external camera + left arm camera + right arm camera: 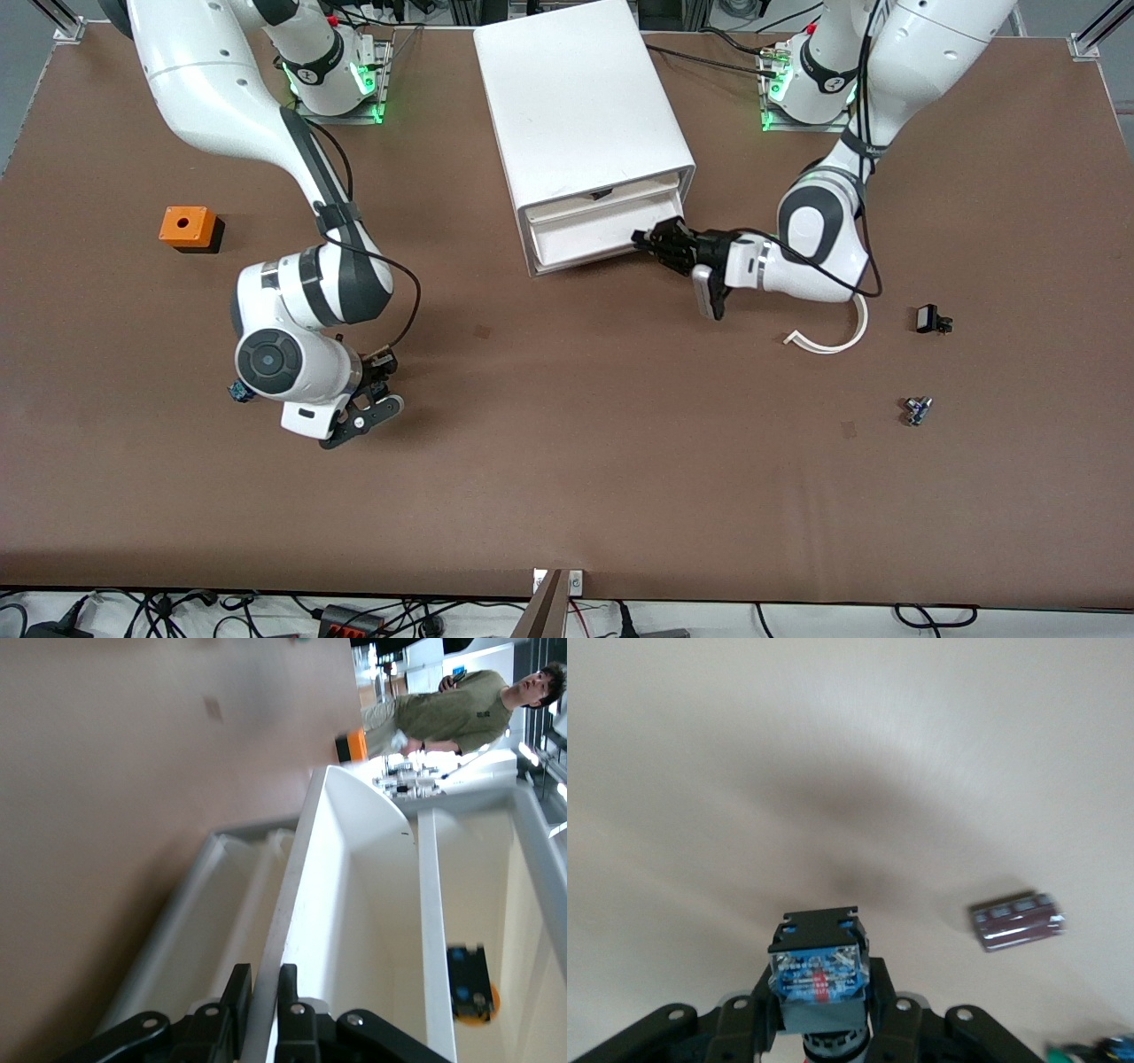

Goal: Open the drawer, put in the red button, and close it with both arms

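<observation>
With the right gripper's [819, 988] fingers [764, 1008] squeezed on the red button [818, 952], hovers low toward the right arm's end. Cap hidden, only black-and-blue body showing. Clamps the left gripper's [651, 239] fingers [237, 988] onto the drawer [602, 235] front. Counts one orange box [189, 228], one cabinet [576, 97] and one white strip [833, 341], plus several small parts [932, 320] [917, 410], too small to identify.

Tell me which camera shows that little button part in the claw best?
The right wrist view: the red button sits close up, clamped in the right tool. In the front view the arm hides it. The left wrist view does not show it.
</observation>
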